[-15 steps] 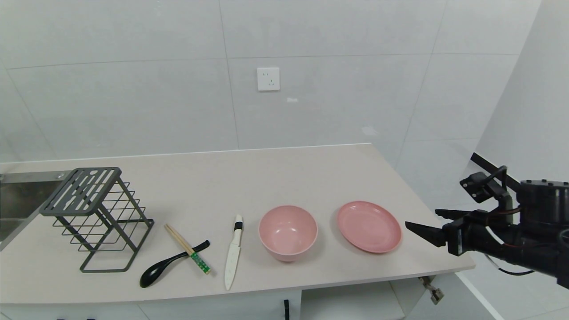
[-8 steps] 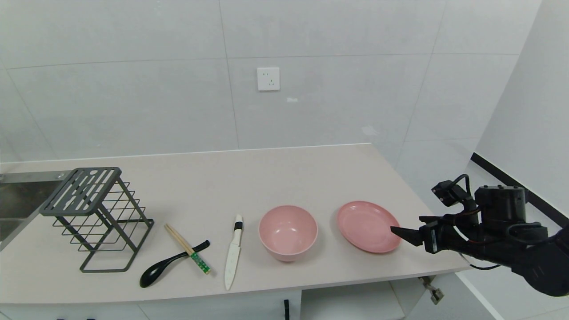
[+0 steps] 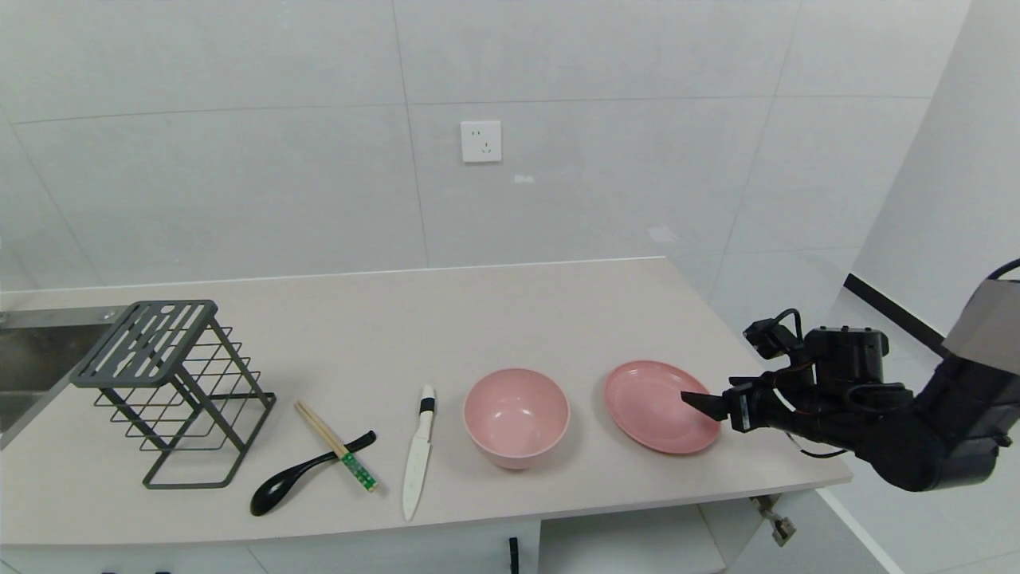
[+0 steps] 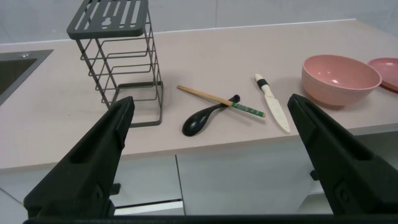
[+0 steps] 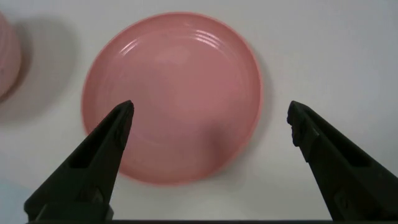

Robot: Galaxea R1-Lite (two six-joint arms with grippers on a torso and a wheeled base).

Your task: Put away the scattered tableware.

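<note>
A pink plate lies at the right end of the counter, with a pink bowl to its left. Further left lie a white knife, wooden chopsticks crossing a black spoon, and a dark wire rack. My right gripper is open, just above the plate's right rim. My left gripper is open, off the counter's front edge, facing the spoon and chopsticks.
A steel sink is set into the counter left of the rack. The counter ends just right of the plate, and its front edge runs close below the tableware. A tiled wall stands behind.
My right gripper has moved left from beyond the counter's right end to over the plate's right rim, staying open. The tableware has not moved.
</note>
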